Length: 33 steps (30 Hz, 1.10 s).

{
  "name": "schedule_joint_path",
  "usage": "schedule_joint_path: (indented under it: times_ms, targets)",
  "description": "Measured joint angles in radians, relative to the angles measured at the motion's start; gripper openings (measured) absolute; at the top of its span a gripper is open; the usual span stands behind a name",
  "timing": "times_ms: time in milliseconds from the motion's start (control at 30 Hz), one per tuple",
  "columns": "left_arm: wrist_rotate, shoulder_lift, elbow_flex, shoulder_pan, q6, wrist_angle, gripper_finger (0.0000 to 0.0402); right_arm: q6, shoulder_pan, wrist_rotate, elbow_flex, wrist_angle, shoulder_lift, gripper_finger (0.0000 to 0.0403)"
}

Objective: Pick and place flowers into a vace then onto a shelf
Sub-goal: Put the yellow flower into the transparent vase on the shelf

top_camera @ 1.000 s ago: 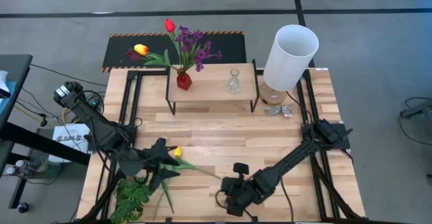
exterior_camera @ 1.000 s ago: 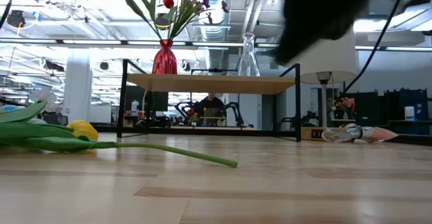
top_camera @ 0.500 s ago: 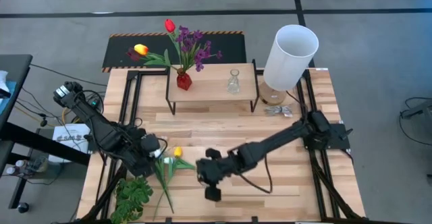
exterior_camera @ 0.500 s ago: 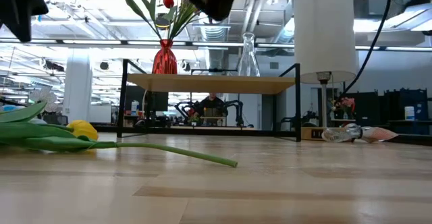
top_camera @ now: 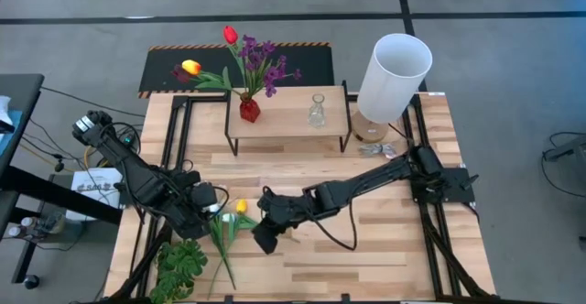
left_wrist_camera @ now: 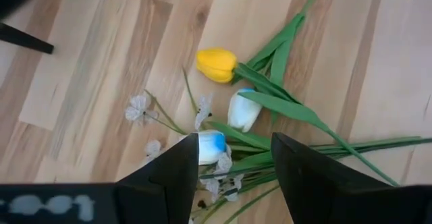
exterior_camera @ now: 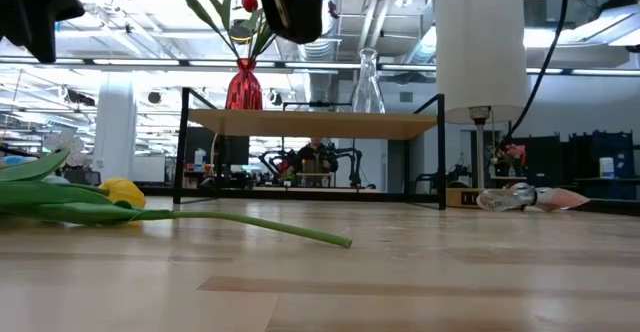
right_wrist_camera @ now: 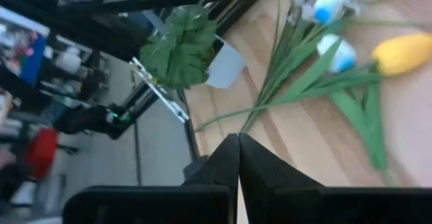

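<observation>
Right tool (top_camera: 265,237), fingers together, has swung beside the green-stemmed yellow tulip (top_camera: 240,207).

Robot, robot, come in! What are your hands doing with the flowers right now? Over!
Left gripper open above loose flowers on table. Right gripper shut, empty, beside them. Nothing blocking.

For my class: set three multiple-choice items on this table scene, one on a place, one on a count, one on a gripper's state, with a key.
1. Where does the red vase stand?
A. on the shelf
B. on the floor
C. inside the white cylinder

2. How many vases are on the shelf?
A. one
B. two
C. four

3. The right gripper is:
A. shut and empty
B. holding the yellow tulip
C. wide open

Key: A, it sits on the plank; B, the red vase and a clear glass vase; A, its fingers meet with nothing between.
</observation>
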Motion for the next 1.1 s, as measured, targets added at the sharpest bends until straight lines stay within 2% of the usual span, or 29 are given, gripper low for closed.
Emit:
schedule_joint_path:
  times_ms: [167, 367, 533, 633, 1100]
  targets:
    - [0.0, 0.0, 0.0, 0.0, 0.025, -0.005, 0.0176, 0.067, -0.002, 0.004, -0.001, 0.019, 0.001, 0.0005]
    - [0.074, 0.002, 0.0, 0.001, 0.051, 0.019, 0.0176, 0.079, 0.011, 0.008, -0.03, -0.008, 0.001, 0.005]
    - [0.159, 0.032, -0.009, 0.006, 0.042, 0.159, 0.0176, 0.143, 0.024, 0.005, -0.056, -0.034, 0.001, 0.0088]
    - [0.169, 0.06, -0.031, 0.007, 0.029, 0.246, 0.0176, 0.145, 0.033, 0.008, -0.058, -0.106, 0.001, 0.0102]
    - [0.197, 0.303, -0.037, 0.091, -0.252, 0.276, 0.0176, 0.144, 0.069, 0.071, -0.058, -0.177, 0.001, 0.0113]
